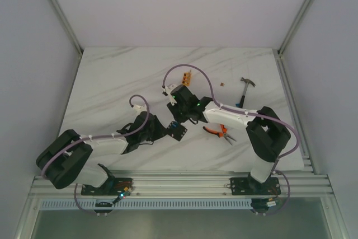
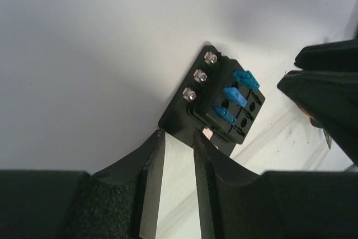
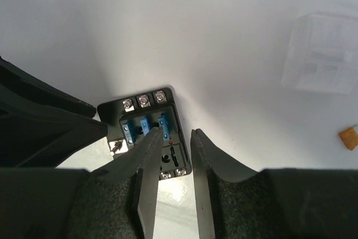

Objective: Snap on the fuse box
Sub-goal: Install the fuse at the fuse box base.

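Left fingers [image 2: 150,166]: held narrowly apart, tips at the near edge of the fuse box [image 2: 226,102]; whether that edge is clamped cannot be told.
Right fingers [image 3: 146,160]: held narrowly apart; a strip of the fuse box is seen in the gap, and three blue fuses are in view beside one tip.
Fuse box place: set on the tabletop [image 1: 112,82], between the two pairs of fingers.
Left wrist view: the box is seen slantwise, with three blue fuses [image 2: 235,96] uncovered.
Right wrist view: a clear plastic cover [image 3: 321,54] is shown well beyond the fingers to their right, and an orange block [image 3: 349,137] nearer.
Top view: pliers [image 1: 220,132] are shown near the right fingers, a hammer [image 1: 245,89] farther off.
Surface: white, grey-veined tabletop, enclosed by pale walls.
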Motion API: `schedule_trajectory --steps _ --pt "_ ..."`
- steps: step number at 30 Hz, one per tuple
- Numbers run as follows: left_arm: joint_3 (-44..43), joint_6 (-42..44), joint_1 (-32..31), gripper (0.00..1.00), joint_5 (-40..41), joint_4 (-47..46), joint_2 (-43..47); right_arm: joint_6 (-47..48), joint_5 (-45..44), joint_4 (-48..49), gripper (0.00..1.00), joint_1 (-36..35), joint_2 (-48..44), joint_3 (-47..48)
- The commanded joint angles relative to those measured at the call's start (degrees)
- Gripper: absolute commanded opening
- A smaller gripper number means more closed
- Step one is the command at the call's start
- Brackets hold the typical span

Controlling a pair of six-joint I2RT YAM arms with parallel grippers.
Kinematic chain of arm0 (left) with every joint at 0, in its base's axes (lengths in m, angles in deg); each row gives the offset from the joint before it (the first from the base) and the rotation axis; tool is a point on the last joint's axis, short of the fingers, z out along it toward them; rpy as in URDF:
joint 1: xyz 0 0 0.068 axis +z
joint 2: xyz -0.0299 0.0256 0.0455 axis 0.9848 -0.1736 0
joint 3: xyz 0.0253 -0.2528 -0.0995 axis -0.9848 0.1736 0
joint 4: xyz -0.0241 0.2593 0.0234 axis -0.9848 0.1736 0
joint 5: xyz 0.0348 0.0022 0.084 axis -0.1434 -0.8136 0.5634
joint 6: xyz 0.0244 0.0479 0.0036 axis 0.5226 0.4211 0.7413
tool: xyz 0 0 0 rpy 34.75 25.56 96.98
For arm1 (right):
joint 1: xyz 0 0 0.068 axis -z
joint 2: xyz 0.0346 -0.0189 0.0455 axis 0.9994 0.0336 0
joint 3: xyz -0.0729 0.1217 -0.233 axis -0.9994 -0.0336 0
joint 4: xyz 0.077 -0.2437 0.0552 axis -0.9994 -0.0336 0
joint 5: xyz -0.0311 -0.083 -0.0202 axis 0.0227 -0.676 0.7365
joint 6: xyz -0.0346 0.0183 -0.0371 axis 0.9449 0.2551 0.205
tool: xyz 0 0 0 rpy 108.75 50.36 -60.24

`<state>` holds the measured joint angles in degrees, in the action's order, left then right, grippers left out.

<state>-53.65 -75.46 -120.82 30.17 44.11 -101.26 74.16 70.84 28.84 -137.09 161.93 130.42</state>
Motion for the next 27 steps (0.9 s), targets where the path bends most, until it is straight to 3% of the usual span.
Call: schedule_trajectory --steps 1,11,27 --pt "-2.4 2.6 1.0 0.36 1.4 1.8 -3.3 1.2 1.5 -1.1 0.32 -0.1 2.0 2.6" --pt "-4.9 4.4 1.8 0.33 0.2 1.7 -7.0 -0.3 -1.5 -4.2 0.25 0.0 3.6 4.1" --pt "-3.1 0.6 -1.3 0.42 -1.1 2.0 0.4 -7.2 -2.7 -9.7 0.24 -0.1 3.8 6.1"
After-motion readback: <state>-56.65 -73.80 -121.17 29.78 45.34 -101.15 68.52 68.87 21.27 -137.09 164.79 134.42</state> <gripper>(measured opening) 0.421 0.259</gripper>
